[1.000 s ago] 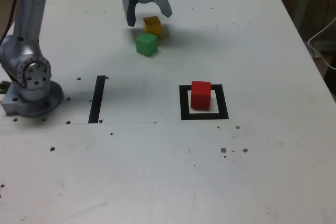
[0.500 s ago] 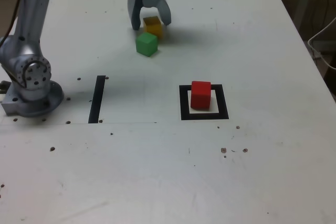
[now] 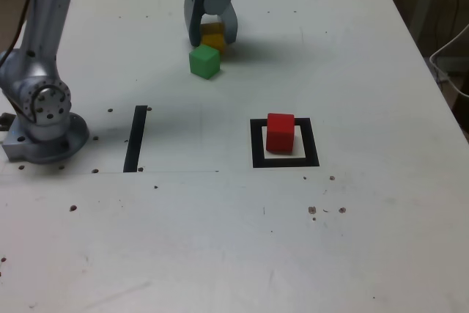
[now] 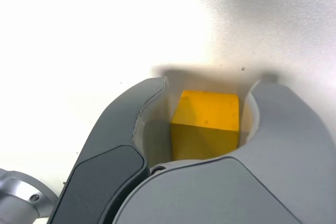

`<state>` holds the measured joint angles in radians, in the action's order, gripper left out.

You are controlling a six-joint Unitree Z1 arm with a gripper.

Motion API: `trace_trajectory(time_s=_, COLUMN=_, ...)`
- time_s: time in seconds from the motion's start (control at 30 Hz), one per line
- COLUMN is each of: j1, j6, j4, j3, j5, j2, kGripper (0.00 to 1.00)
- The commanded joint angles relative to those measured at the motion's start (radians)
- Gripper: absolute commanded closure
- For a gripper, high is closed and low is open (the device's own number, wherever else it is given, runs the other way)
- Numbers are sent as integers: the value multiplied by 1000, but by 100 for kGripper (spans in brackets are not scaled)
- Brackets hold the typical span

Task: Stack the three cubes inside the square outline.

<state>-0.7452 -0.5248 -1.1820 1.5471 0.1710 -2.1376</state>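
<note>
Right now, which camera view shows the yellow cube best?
The wrist view: the yellow cube fills the middle of the picture between the fingers of the gripper, with its top and one side plain to see. In the exterior view the yellow cube is small, far off and partly hidden by the gripper.

The exterior view is evenly and fairly brightly lit but soft and grainy, with a cool cast over the pale table; shadows are faint, a diffuse smudge beside the arm's base and a short one under the red cube. The wrist view is harsher: the tabletop blows out to pure white on one side, greying elsewhere, while the yellow cube stays sharp between dark, close, slightly blurred fingers
</note>
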Motion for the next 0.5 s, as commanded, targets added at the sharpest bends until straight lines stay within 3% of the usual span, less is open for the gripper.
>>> trace_trajectory(time_s=0.0, j1=3, j6=-1, j4=2, j3=-3, j5=-4, j2=-4, kGripper=56)
trace_trajectory(time_s=0.27, j1=31, j6=-2, j4=-13, j3=0, j5=-8, j2=22, kGripper=59)
trace_trajectory(time_s=0.47, j1=127, j6=8, j4=-39, j3=8, j5=-1, j2=96, kGripper=60)
